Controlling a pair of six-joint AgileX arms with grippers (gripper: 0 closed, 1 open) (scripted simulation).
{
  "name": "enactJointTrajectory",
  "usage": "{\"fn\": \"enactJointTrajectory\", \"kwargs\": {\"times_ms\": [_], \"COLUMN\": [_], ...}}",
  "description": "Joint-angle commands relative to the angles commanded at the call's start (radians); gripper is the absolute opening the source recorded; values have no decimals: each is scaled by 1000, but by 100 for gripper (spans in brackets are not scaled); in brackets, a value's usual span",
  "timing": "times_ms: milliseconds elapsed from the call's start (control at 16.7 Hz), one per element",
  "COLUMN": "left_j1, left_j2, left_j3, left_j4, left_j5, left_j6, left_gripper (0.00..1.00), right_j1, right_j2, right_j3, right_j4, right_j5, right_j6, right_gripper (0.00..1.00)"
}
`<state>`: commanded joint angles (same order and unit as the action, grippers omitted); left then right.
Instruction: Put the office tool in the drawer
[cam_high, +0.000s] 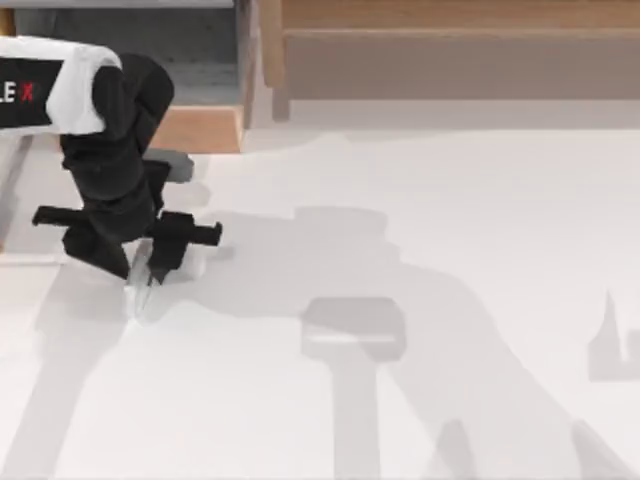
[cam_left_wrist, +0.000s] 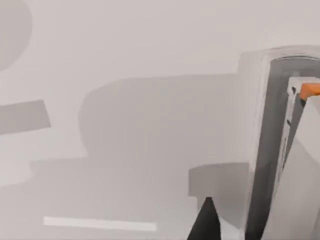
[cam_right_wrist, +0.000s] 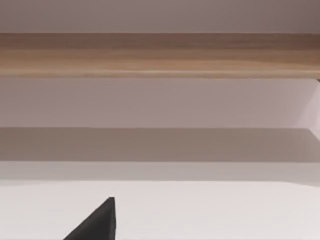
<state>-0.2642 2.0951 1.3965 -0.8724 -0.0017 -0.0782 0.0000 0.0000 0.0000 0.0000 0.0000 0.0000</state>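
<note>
The left gripper (cam_high: 148, 283) sits low at the left middle of the top view, its black fingertips pointing down at the table (cam_high: 430, 300). Whether its jaws are apart or closed on anything I cannot tell — from above the arm's dark body covers most of them. In the left wrist view the office tool (cam_left_wrist: 280, 145) stands at the right edge of the frame as a white rounded body with a dark slot running along it, a black fingertip close to it; so the tool appears to lie at the gripper, near the left edge of the table, though a firm grasp is not visible.

Outward from there, the drawer (cam_high: 200, 128) shows at the upper left of the top view, its wooden front panel just above the arm and a grey interior behind it. The long wooden shelf (cam_high: 450, 50) runs across the upper right. The right gripper (cam_right_wrist: 95, 222) is parked, facing that shelf in its wrist view.

The step in hand looks like securing the tool. To do it well, the fingers should straddle the narrow width squarely and close fully before lifting — then rise high enough to clear the drawer's front panel.
</note>
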Motion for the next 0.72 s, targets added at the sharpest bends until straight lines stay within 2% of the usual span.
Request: {"fn": "enactJointTrajectory", "kwargs": {"times_ms": [180, 720], "left_j1": [0, 1], "left_j2": [0, -1], "left_j3": [0, 0], "left_j4": [0, 0], "left_j5": [0, 0], "left_j6": [0, 0], "left_gripper": [2, 0], "right_j1": [0, 0], "right_j2": [0, 0], "right_j3": [0, 0], "right_j4": [0, 0], "right_j5": [0, 0], "right_j6": [0, 0], "right_gripper": [100, 100]}}
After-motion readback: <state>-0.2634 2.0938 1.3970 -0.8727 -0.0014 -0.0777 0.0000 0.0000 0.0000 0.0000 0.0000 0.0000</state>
